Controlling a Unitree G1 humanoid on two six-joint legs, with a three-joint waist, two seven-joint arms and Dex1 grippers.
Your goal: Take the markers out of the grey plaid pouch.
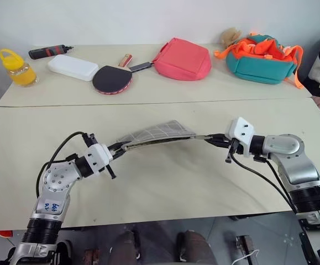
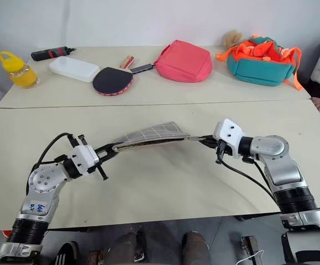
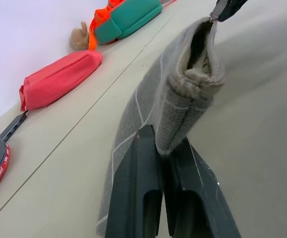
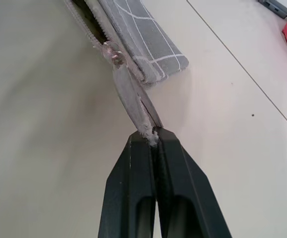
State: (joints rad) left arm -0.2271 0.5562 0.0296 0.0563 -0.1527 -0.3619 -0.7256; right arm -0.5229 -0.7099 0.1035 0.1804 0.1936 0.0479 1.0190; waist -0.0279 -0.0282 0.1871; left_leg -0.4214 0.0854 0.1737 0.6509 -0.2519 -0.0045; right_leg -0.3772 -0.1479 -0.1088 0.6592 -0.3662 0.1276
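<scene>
A: Flat grey plaid fabric pouch [image 1: 157, 134], white grid lines, hangs clear of the near cream table [image 1: 165, 187], stretched between both arms near the table's middle.

B: Grips?

A: Left gripper [image 3: 158, 163] clenched on the pouch's end seam, at nine o'clock of the pouch. Right gripper [image 4: 154, 136] clenched on the grey zip pull strap [image 4: 131, 96], at three o'clock.

B: Zip open?

A: Looks so. In the left wrist view the mouth gapes along the top edge; inside is dark, and I cannot tell what lies in it. No markers out on the table near it.

B: So which step?

A: Opening, I'd judge: zip drawn, contents not yet out. Next move calls for one claw to let go and reach into the mouth, or for tipping the pouch so things slide out.

B: Surroundings?

A: Far table, towards twelve o'clock: pink pouch [image 1: 183, 59], black table-tennis bat [image 1: 112, 79], white box [image 1: 72, 67]. Teal-and-orange bag [image 1: 262, 59] at one o'clock.
</scene>
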